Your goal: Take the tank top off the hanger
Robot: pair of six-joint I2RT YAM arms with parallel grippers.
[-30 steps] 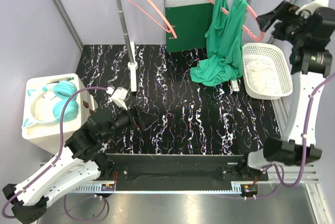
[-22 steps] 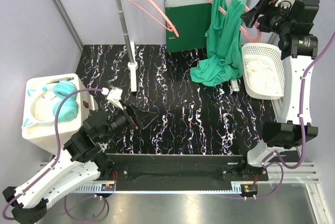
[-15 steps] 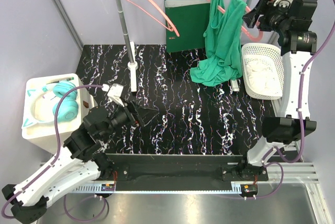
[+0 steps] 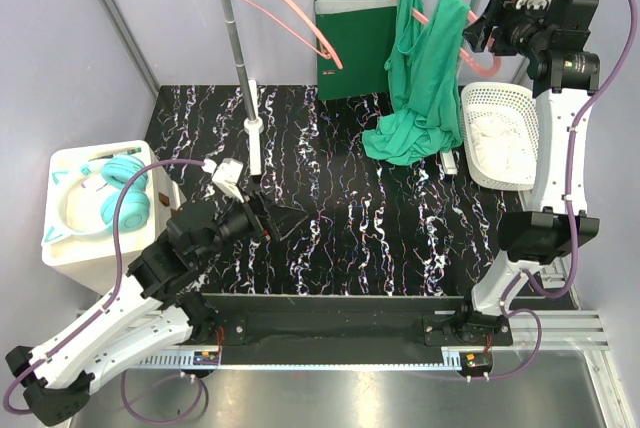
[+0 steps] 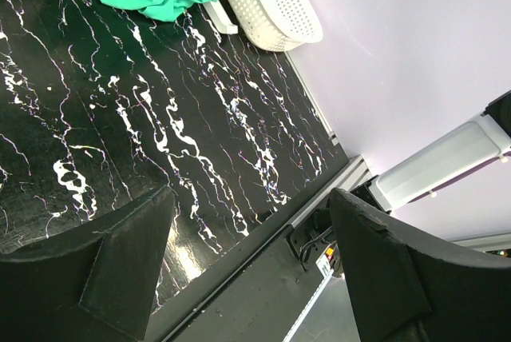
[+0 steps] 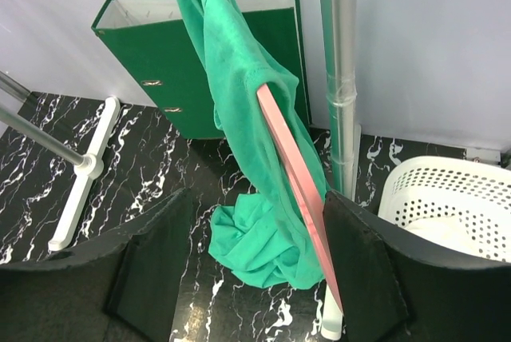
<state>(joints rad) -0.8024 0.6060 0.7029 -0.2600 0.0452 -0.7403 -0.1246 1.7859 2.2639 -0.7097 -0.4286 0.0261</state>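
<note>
Right claw [image 6: 255,272] has come down nearer the hanger [image 6: 285,158].

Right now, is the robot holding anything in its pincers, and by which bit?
Nothing is held. The right pincer is open near the pink hanger and green tank top, not closed on them. The left pincer is open and empty.

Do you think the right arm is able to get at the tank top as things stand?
Probably yes: the right gripper, open, faces the tank top on the pink hanger with nothing between them; the pole stands beside.
</note>
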